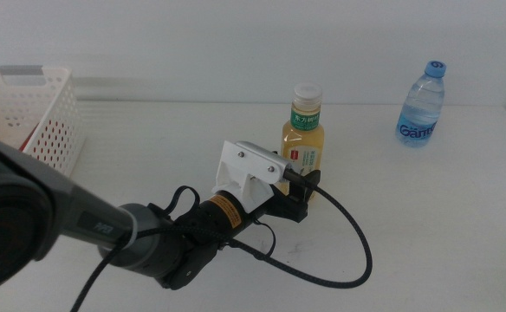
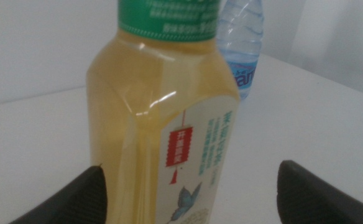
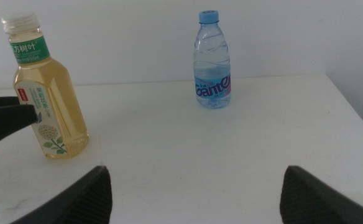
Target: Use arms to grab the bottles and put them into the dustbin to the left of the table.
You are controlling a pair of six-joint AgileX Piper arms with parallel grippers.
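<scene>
The yellow tea bottle (image 1: 305, 139) with white cap and green label stands upright mid-table. My left gripper (image 1: 305, 184) has come in from the left and sits at the bottle's lower body. In the left wrist view the tea bottle (image 2: 163, 124) stands ahead of the open jaws of my left gripper (image 2: 191, 199). It is close to one jaw and apart from the other. The blue-capped water bottle (image 1: 422, 104) stands at the far right. My right gripper (image 3: 194, 199) is open and empty, facing both bottles from a distance; it is out of the middle view.
The white perforated dustbin (image 1: 49, 108) stands at the far left edge; a red shape (image 1: 29, 137) shows through its holes. A black cable (image 1: 357, 251) loops over the table in front of the tea bottle. The left gripper's dark finger (image 3: 7, 118) shows in the right wrist view.
</scene>
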